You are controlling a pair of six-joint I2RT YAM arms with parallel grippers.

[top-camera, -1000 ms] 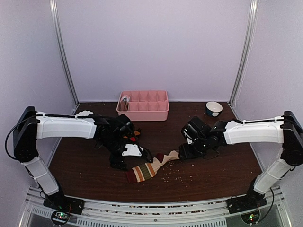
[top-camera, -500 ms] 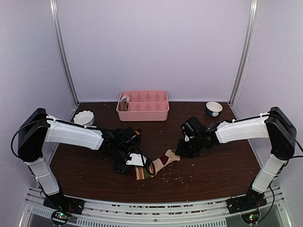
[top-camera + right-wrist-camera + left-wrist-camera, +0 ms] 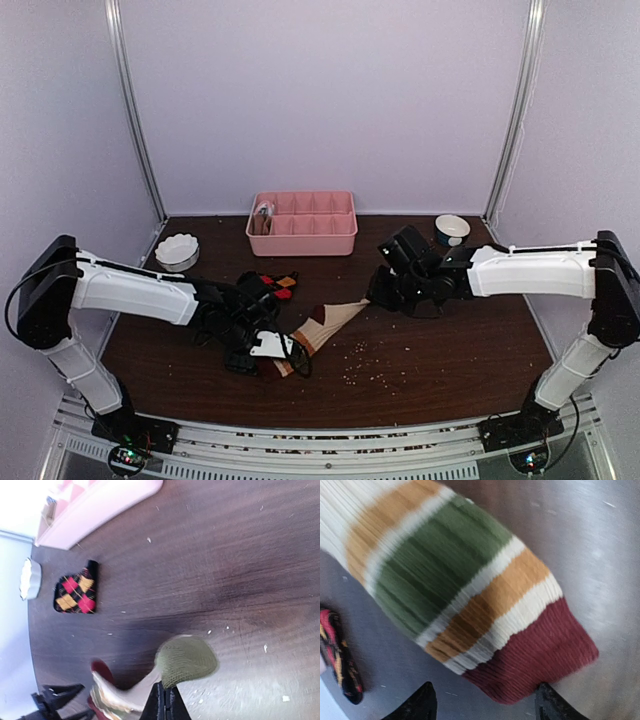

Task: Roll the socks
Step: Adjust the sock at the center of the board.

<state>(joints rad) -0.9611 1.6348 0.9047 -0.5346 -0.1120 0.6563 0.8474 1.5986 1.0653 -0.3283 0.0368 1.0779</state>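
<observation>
A striped sock [image 3: 322,325] in red, green, orange and cream stretches across the table's middle, with its olive toe [image 3: 187,660] raised. My right gripper [image 3: 376,297] [image 3: 165,692] is shut on the sock just below that toe. My left gripper [image 3: 260,347] [image 3: 485,687] is open at the other end. The dark red end [image 3: 540,652] lies just ahead of its fingertips [image 3: 424,702], and no pad touches it. A black sock with red and orange diamonds [image 3: 276,286] [image 3: 75,592] lies flat behind the left gripper.
A pink compartment tray [image 3: 302,238] stands at the back centre. A white fluted bowl [image 3: 177,249] sits at the back left and a teal cup [image 3: 452,230] at the back right. Crumbs [image 3: 365,372] are scattered on the dark wood near the front.
My right gripper shut on the toe end and pulled it up and back, stretching the sock. The left gripper slid toward the near edge with its jaws narrowing slightly.
</observation>
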